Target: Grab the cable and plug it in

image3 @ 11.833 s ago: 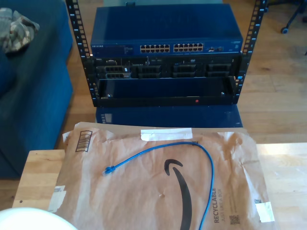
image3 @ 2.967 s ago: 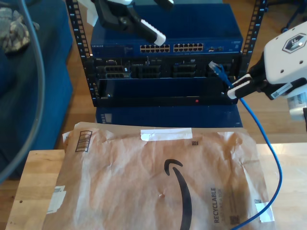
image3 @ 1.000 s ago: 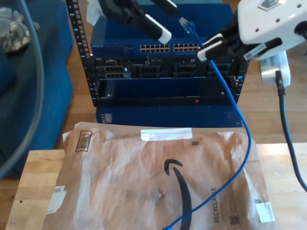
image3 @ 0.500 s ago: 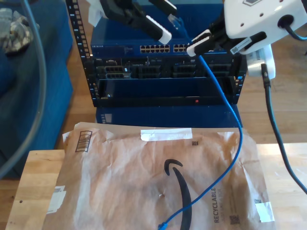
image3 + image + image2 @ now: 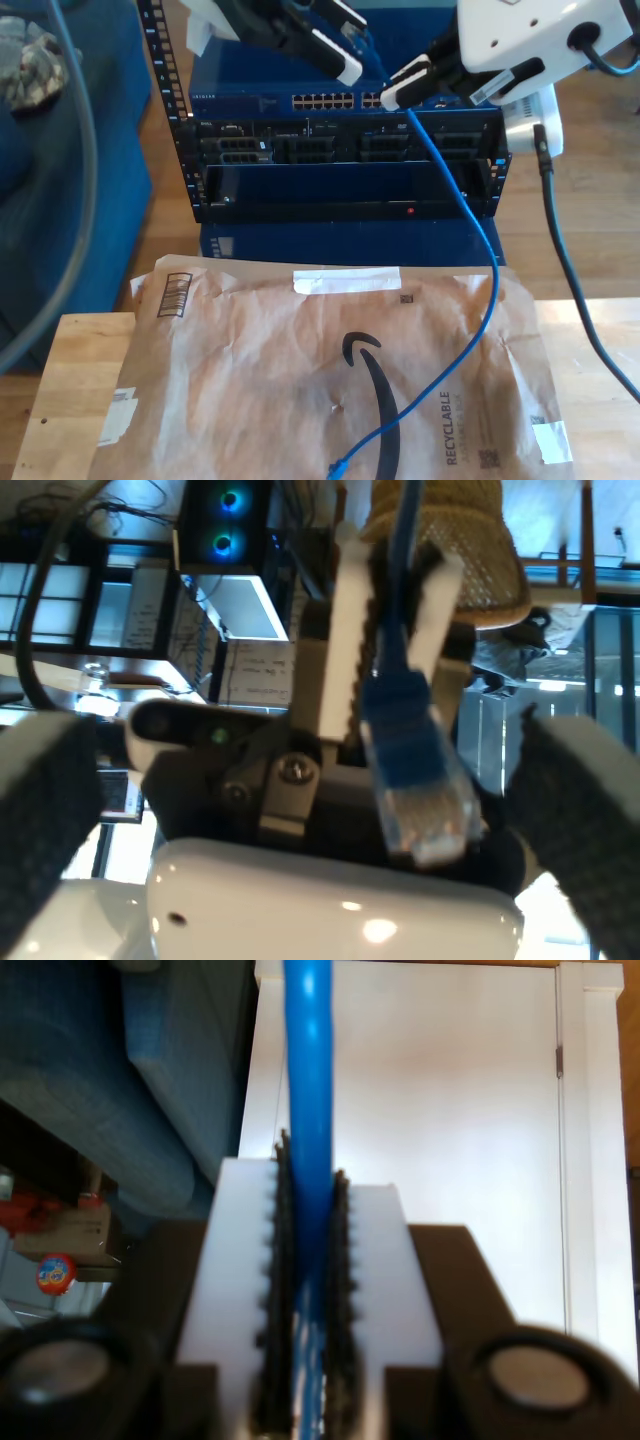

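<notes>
A wooden floor (image 5: 590, 215) runs behind a light wooden bench (image 5: 75, 370). A blue sofa (image 5: 70, 200) stands at the exterior view's left, with a camouflage cloth (image 5: 28, 58) on it. Daylight falls across the boards.

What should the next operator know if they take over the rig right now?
My second gripper: shut on the cable just behind its plug, held up in front of the switch.
My first gripper: open, pads either side of that plug, not closed on it.
The cable's other end lies loose on the paper envelope.
Done: cable lifted.
Left: seat the plug in a switch port.
</notes>
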